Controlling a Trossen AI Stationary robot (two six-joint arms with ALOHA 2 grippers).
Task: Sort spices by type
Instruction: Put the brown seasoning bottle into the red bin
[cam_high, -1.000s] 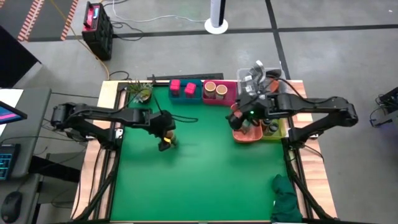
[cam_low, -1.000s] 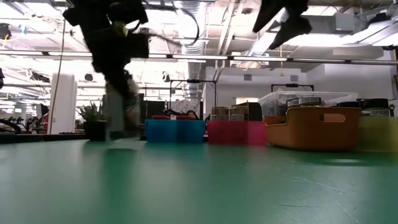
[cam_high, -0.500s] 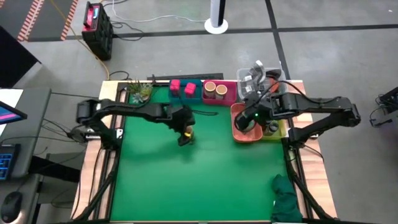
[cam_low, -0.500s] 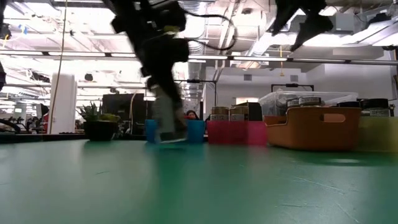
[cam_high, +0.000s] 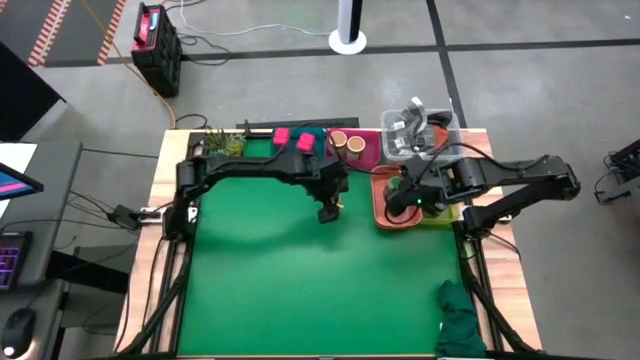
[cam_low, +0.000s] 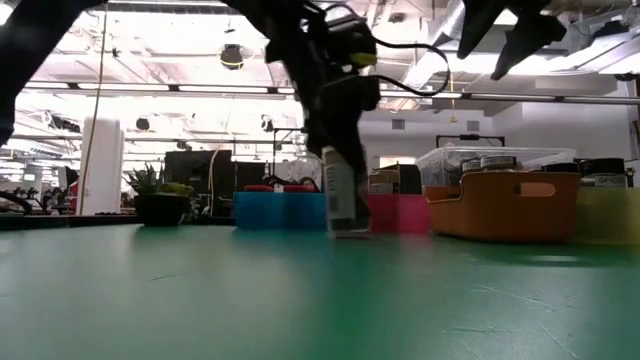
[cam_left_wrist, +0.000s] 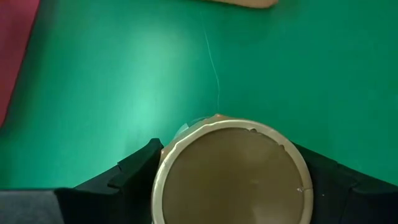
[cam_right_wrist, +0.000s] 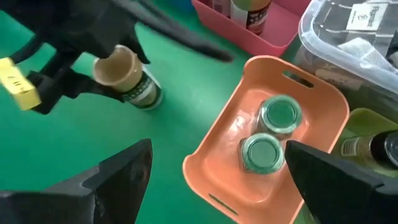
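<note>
Gripping a round, tan-topped jar (cam_left_wrist: 231, 171) — left end effector (cam_high: 327, 207) — smooth green mat (cam_high: 300, 290).

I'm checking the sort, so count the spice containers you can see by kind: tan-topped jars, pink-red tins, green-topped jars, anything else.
Round tan-topped jars: 3
Pink-red boxy tins: 2
Round green-topped jars: 2
Dark-capped jar, partly hidden: 1
Total: 8 in view

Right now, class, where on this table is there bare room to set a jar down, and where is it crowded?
Free: the green mat nearer than the left gripper, which holds a tan-topped jar. Crowded: the far right corner, around the orange bin, pink bin and right gripper.
</note>
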